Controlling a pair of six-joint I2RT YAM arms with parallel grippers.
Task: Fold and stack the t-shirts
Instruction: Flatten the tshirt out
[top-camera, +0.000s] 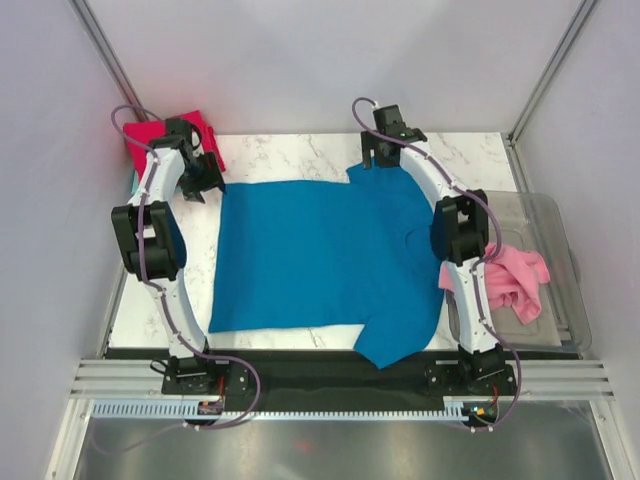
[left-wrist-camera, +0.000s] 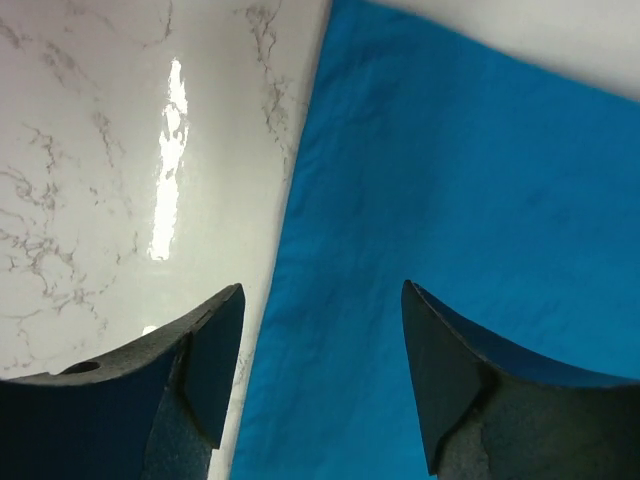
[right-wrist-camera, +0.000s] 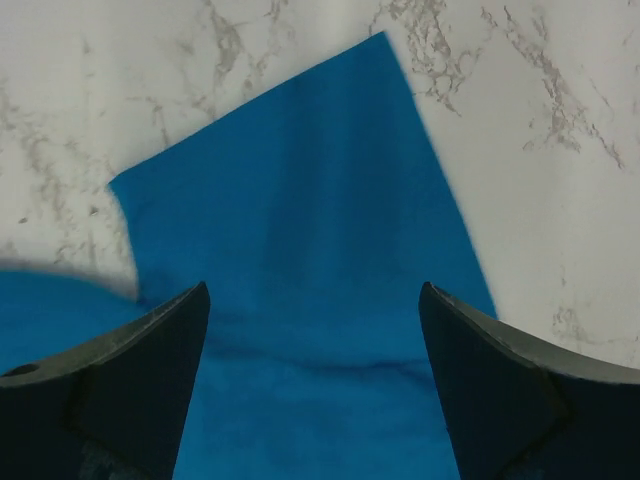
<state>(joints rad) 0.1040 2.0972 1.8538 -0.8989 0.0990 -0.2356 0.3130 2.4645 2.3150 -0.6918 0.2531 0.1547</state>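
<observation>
Blue t-shirt (top-camera: 320, 250) flat, collar (top-camera: 412, 240) pointing right

Left arm (top-camera: 150, 235), right arm (top-camera: 460, 235): white links, black joints, mauve cables (top-camera: 256, 385); dark tapered fingers (left-wrist-camera: 200, 385).

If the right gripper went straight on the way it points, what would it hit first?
Probably the blue t-shirt, its sleeve flat on the table between the open jaws; depth is unclear.

- Red t-shirt (top-camera: 143, 135), partly hidden behind left arm (top-camera: 160, 178).
- Pink t-shirt (top-camera: 522, 280), one side covered by right arm (top-camera: 470, 288).
- Blue t-shirt (left-wrist-camera: 450, 200), cut off in both wrist views.
- Fingers (left-wrist-camera: 215, 370), cropped at bottom edge.
</observation>
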